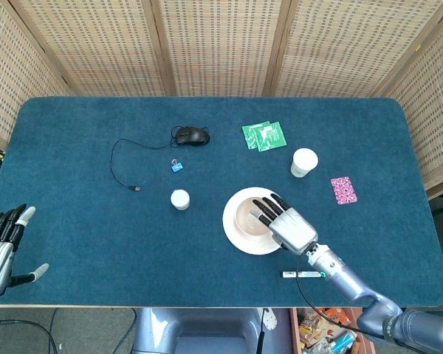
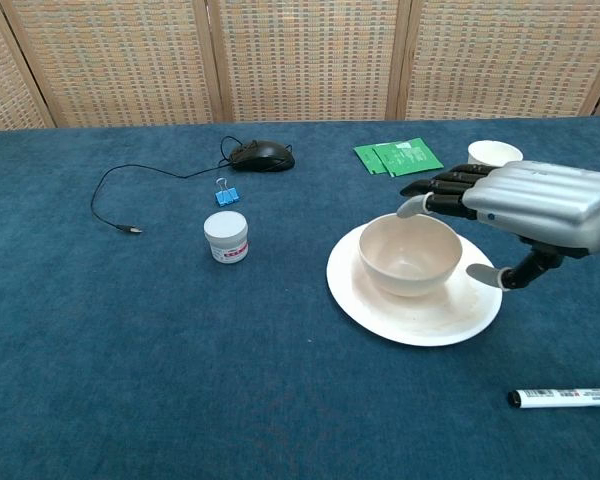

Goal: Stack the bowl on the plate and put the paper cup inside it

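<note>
A beige bowl (image 2: 410,255) (image 1: 249,216) stands upright in the middle of the white plate (image 2: 380,312) (image 1: 234,232). My right hand (image 2: 525,205) (image 1: 288,225) hovers just right of the bowl with its fingers spread over the rim and nothing in its grasp. The white paper cup (image 1: 304,162) (image 2: 494,153) stands upright behind the plate, to the right. My left hand (image 1: 1,247) hangs at the table's front left corner, fingers apart and empty.
A black mouse (image 1: 193,136) with its cable, a blue binder clip (image 1: 176,167), a small white jar (image 1: 180,199), green packets (image 1: 264,136), a pink card (image 1: 343,189) and a marker pen (image 1: 301,274) lie around the plate.
</note>
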Robot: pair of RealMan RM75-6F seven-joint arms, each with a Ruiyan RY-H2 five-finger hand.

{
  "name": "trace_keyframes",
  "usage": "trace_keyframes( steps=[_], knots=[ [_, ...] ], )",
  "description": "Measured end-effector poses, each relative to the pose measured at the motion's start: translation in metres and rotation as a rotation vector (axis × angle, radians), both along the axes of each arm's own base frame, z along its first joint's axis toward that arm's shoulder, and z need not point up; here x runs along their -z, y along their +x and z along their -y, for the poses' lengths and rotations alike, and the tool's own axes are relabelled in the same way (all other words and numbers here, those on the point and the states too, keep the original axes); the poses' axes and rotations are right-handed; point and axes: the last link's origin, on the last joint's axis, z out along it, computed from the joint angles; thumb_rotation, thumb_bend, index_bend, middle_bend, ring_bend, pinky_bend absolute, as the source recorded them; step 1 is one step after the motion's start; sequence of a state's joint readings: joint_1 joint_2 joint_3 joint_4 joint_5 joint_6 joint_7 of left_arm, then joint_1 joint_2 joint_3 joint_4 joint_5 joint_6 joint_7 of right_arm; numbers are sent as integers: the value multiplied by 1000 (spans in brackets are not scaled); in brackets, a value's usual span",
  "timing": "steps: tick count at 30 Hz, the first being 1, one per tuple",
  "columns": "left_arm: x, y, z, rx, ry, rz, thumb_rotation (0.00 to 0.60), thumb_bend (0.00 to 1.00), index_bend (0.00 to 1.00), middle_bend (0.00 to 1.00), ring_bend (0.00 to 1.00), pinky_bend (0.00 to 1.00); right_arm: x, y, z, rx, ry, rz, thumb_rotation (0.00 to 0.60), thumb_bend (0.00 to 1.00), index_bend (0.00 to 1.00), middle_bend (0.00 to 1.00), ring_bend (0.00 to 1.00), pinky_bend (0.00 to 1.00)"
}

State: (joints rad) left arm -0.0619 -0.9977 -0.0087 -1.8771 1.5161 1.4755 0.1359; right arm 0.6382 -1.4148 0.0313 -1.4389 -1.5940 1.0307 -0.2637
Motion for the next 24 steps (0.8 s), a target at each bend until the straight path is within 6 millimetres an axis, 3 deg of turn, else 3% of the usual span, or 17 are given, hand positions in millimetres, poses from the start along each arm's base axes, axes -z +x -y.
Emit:
trace_keyframes(
  steps=[5,10,17,24],
  knots=[
    [1,0,-1,0,-1,-1,600,0,0,0,0,0,-24,3,-5,-16,-31,23,600,389,74,0,0,0],
    [3,1,-2,4,-4,-8,600,0,0,0,0,0,-52,12,13,-7,-100,58,600,300,74,0,0,0],
    [4,3,-6,11,7,-12,600,0,0,0,0,0,-77,23,65,73,-195,90,600,289,147,0,0,0],
    [6,1,-11,-4,1,-20,600,0,0,0,0,0,-68,13,109,163,-228,47,600,293,254,0,0,0]
  ],
)
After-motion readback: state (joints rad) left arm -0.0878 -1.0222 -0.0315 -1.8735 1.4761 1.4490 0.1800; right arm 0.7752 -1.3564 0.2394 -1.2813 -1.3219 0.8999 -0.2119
